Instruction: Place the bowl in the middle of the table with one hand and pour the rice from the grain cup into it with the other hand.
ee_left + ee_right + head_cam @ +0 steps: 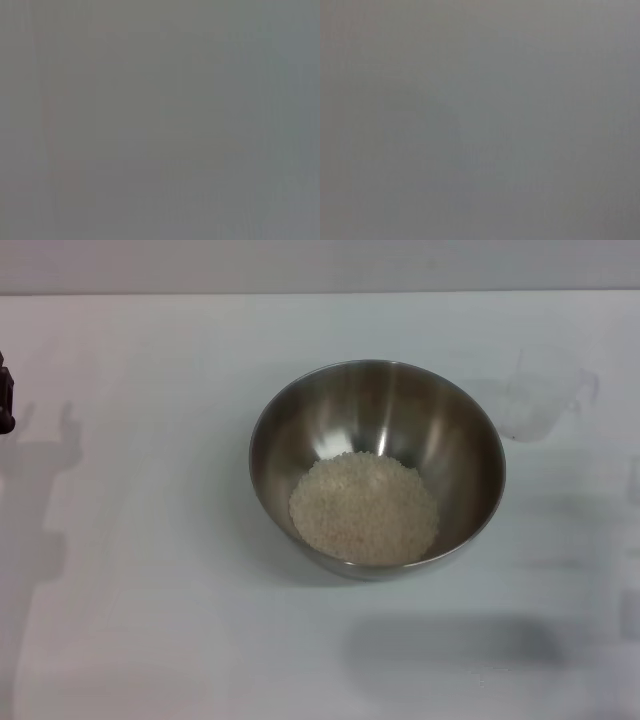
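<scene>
The steel bowl stands near the middle of the white table. A pile of off-white rice lies in its bottom. The clear grain cup stands upright on the table to the right of the bowl, a little farther back, and looks empty. A dark part of my left gripper shows at the left edge of the head view, far from the bowl. My right gripper is out of view. Both wrist views show only plain grey.
The table's far edge runs across the top of the head view. Shadows of the arms lie on the table at the left and at the front right.
</scene>
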`<control>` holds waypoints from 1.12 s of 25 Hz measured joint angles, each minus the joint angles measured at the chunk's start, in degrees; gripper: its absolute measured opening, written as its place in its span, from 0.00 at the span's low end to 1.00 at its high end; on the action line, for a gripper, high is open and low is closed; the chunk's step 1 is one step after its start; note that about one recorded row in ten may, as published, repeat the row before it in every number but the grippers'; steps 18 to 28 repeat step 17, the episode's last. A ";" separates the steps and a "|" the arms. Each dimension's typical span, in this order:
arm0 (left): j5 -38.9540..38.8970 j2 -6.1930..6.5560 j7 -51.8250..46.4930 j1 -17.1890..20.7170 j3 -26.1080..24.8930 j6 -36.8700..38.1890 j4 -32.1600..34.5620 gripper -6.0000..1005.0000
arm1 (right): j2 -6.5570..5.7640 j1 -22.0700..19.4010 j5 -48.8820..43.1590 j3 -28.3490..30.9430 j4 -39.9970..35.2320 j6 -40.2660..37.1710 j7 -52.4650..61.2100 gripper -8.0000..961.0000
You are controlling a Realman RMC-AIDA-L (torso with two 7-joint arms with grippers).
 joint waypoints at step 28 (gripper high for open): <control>-0.41 0.12 0.61 0.40 0.88 2.55 0.12 0.45 | 0.14 -1.89 -0.24 1.10 -3.28 -7.53 1.14 0.43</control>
